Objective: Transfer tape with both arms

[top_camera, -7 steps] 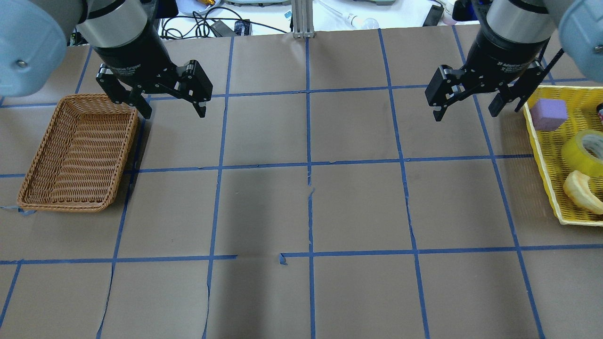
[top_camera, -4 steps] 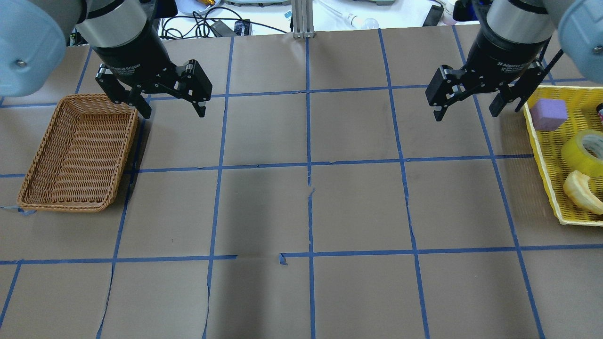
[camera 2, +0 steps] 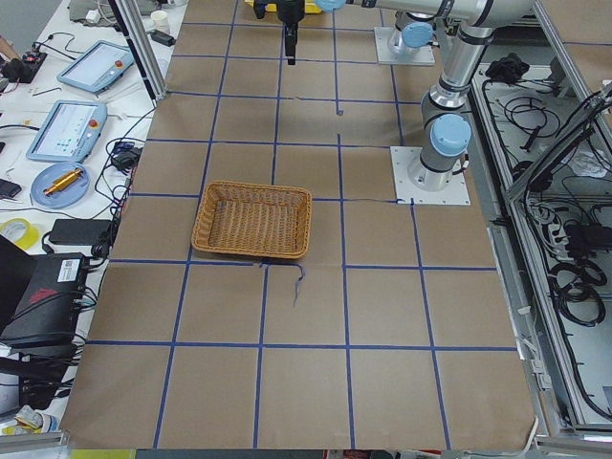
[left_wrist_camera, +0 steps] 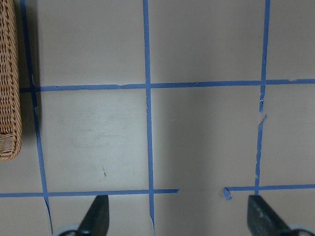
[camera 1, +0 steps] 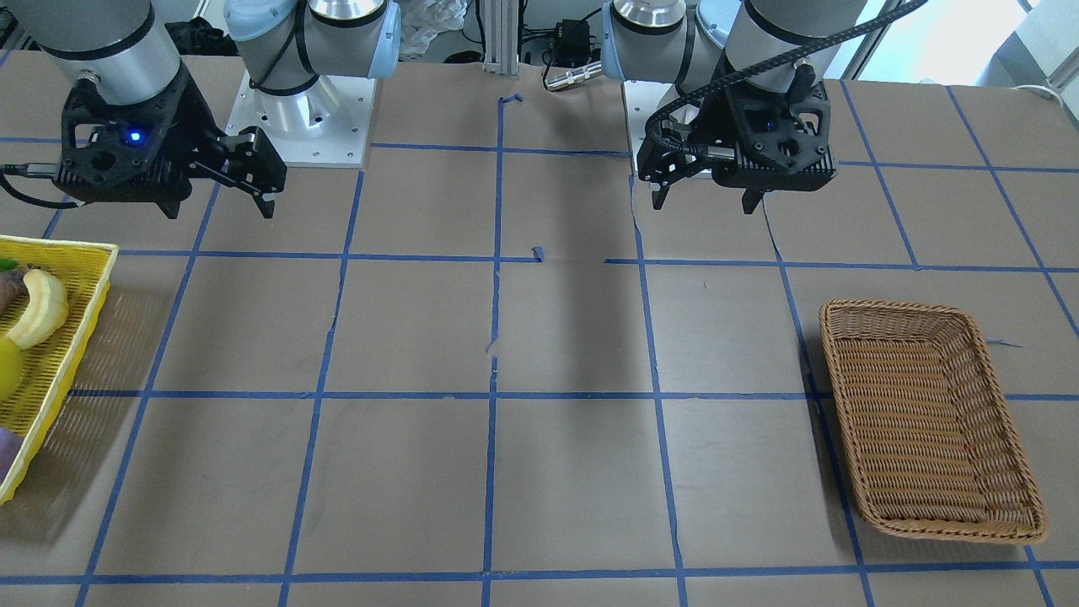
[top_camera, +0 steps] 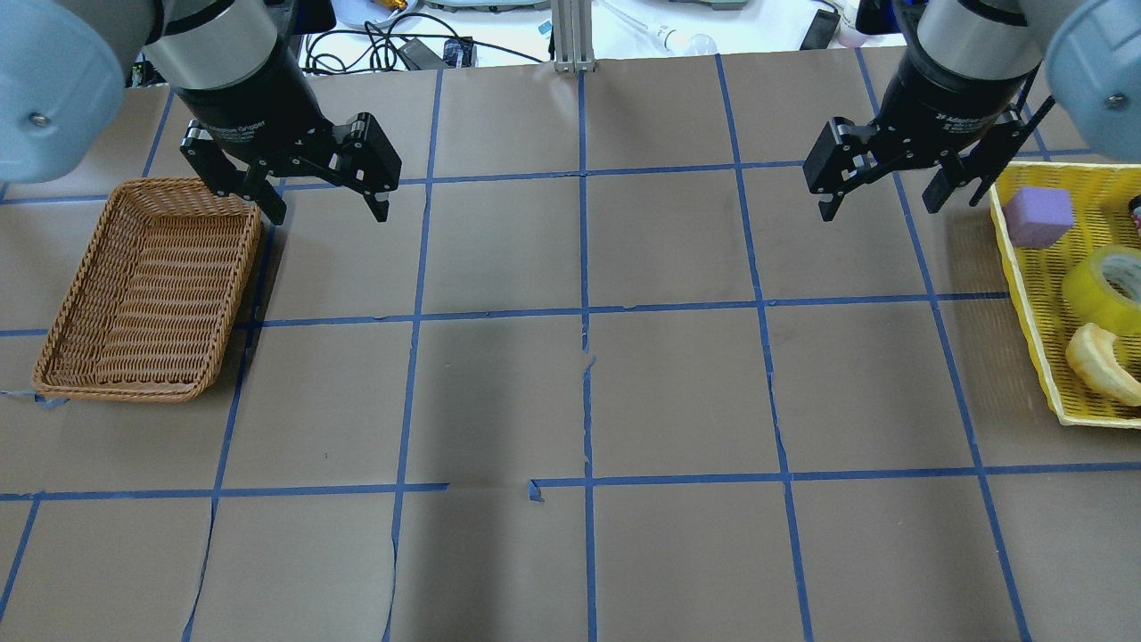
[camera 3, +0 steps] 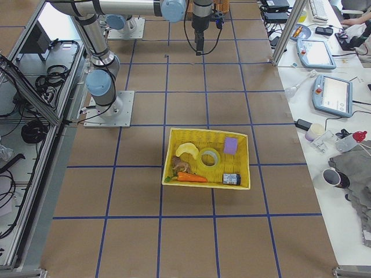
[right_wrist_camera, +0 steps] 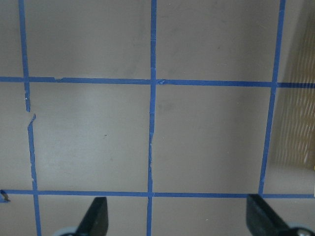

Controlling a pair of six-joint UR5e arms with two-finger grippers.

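The yellow tape roll (top_camera: 1110, 287) lies in the yellow basket (top_camera: 1025, 303) at the table's right edge; it also shows in the exterior right view (camera 3: 208, 156). My right gripper (top_camera: 880, 207) hangs open and empty above the table, just left of that basket, apart from the tape. My left gripper (top_camera: 330, 209) hangs open and empty beside the far right corner of the wicker basket (top_camera: 147, 290). In the front view the left gripper (camera 1: 704, 202) is on the right and the right gripper (camera 1: 221, 206) on the left. Both wrist views show only bare table between open fingers.
The yellow basket also holds a purple block (top_camera: 1038, 216), a pale banana (top_camera: 1101, 361), a carrot (camera 3: 191, 177) and a small can (camera 3: 231, 179). The wicker basket is empty. Blue tape lines form a grid on the brown table. Cables and devices lie past the far edge.
My right gripper has shifted slightly toward the table's far side, still open. The left gripper and the tape have not moved.
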